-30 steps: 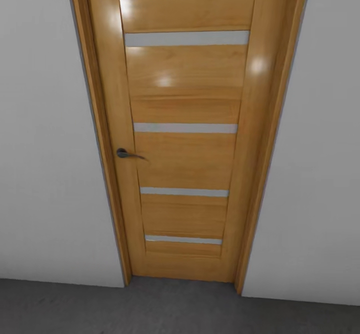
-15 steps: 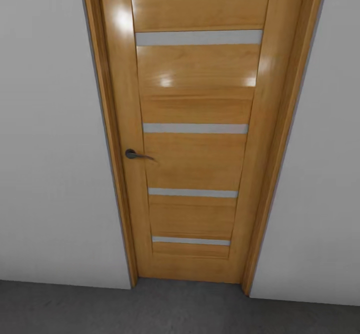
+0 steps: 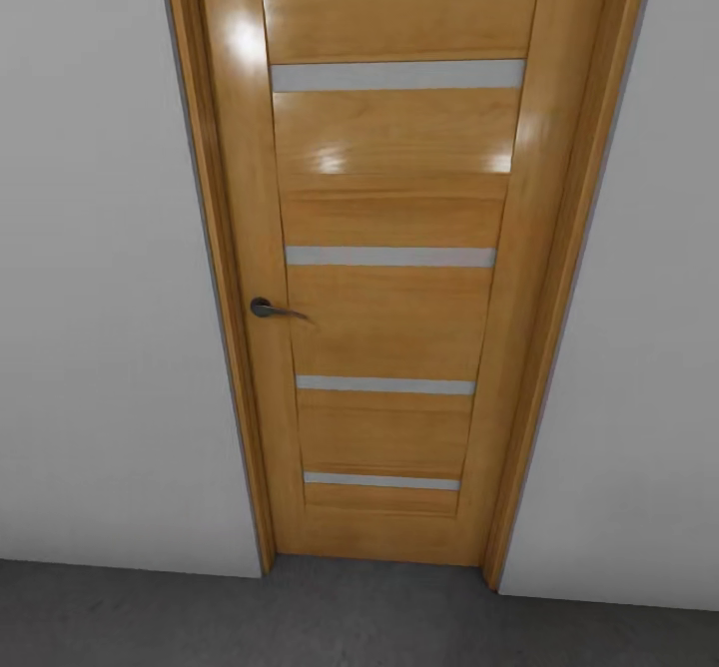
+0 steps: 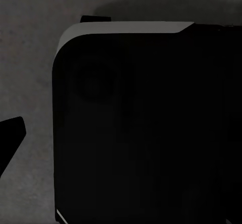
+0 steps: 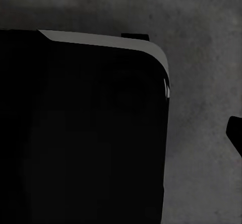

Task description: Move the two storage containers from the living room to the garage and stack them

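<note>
Floor (image 3: 350, 617) beneath closed wooden door (image 3: 389, 278)

Whole head view shifted since a second ago: camera swung, not the things. Wooden door (image 3: 394, 258) now sitting further toward the right of the picture than a second before, dark handle (image 3: 265, 308) carried along with it. Wider band of white wall (image 3: 100, 298) left of the frame, narrower band on the right. Glare spots on the upper panels rearranged. No further shift across the last half second.
</note>
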Controlling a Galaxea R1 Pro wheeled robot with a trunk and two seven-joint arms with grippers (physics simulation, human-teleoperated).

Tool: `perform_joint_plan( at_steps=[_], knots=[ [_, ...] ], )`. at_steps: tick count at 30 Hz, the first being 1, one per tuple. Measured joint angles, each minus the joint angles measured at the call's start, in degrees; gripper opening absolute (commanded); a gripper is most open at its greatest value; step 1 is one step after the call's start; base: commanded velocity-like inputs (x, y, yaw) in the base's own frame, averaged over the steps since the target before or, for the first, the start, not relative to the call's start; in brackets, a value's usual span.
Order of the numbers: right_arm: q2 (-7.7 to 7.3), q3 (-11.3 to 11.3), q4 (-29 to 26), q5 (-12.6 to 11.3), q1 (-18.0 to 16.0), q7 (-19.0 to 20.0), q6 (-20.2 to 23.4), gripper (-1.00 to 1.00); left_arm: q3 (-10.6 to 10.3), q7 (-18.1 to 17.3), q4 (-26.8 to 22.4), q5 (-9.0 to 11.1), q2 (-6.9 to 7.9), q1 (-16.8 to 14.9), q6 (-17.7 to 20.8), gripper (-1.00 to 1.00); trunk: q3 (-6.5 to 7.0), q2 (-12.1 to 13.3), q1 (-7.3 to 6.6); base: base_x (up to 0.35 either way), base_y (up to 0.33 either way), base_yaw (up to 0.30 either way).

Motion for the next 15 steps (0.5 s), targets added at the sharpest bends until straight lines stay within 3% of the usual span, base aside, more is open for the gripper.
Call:
perform_joint_plan(
  at_steps=[15],
  knots=[
    [0.00, 0.0, 0.0, 0.0, 0.0, 0.0, 0.0, 1.00, 0.0, 0.0, 0.0, 0.0, -0.05, 0.0, 0.0, 1.00, 0.00, 0.0, 0.00, 0.000, 0.000, 0.000]
  ],
)
